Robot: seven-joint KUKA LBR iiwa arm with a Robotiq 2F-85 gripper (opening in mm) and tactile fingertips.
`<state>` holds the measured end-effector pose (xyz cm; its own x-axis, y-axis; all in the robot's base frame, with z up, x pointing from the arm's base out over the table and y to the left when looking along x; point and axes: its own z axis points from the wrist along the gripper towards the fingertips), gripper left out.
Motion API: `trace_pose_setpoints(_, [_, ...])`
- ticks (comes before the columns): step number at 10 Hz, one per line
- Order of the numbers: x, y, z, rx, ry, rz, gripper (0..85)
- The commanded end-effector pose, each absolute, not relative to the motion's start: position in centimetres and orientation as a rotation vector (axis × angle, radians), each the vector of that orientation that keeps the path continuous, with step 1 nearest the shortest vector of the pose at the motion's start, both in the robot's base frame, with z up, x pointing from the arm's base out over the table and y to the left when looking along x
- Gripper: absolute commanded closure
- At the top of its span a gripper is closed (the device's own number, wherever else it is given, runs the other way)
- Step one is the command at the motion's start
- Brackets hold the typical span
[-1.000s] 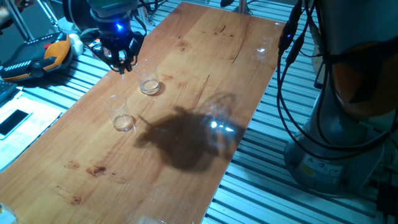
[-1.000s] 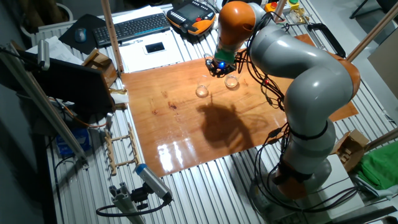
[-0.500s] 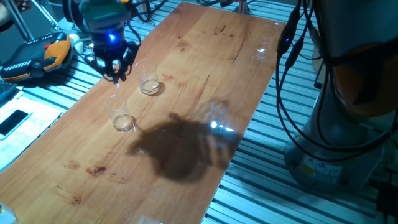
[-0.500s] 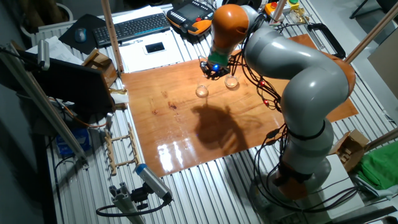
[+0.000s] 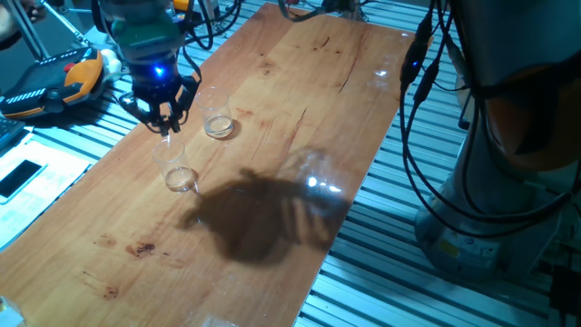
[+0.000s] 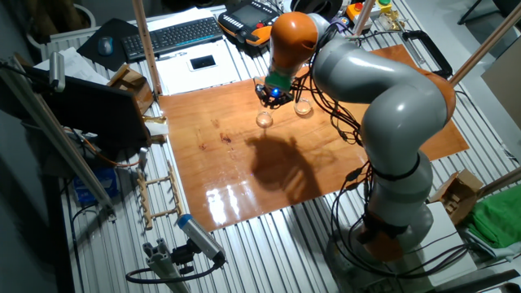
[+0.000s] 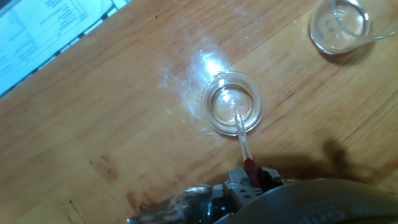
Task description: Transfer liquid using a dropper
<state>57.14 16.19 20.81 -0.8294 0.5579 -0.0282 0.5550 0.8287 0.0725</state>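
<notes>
Two cups are set near each other on the table (image 5: pixel 300 82). One cup (image 7: pixel 232 102) lies directly under the dropper (image 7: pixel 242 140) tip; the other cup (image 7: pixel 340 25) stands to its right in the hand view.

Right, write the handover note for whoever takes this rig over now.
Gripper: shut on the dropper, which points down with its tip over the nearer cup, above the wooden table.
Things: the second cup stands apart, further along the table. Both cups are upright.
Done: dropper is in hand and lined up over the nearer cup.
Left: cannot tell from these views whether the dropper holds liquid, or what the cups contain; check that, then squeeze or draw and finish the transfer.
</notes>
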Motion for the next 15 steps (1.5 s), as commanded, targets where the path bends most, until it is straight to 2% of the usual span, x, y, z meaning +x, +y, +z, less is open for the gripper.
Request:
trace_pose_setpoints(1, [57.3,16.2,20.4,0.906,2.957,0.095,66.0])
trace_pose_setpoints(15, [58.2,15.8,16.0,1.010,2.955,0.135,65.0])
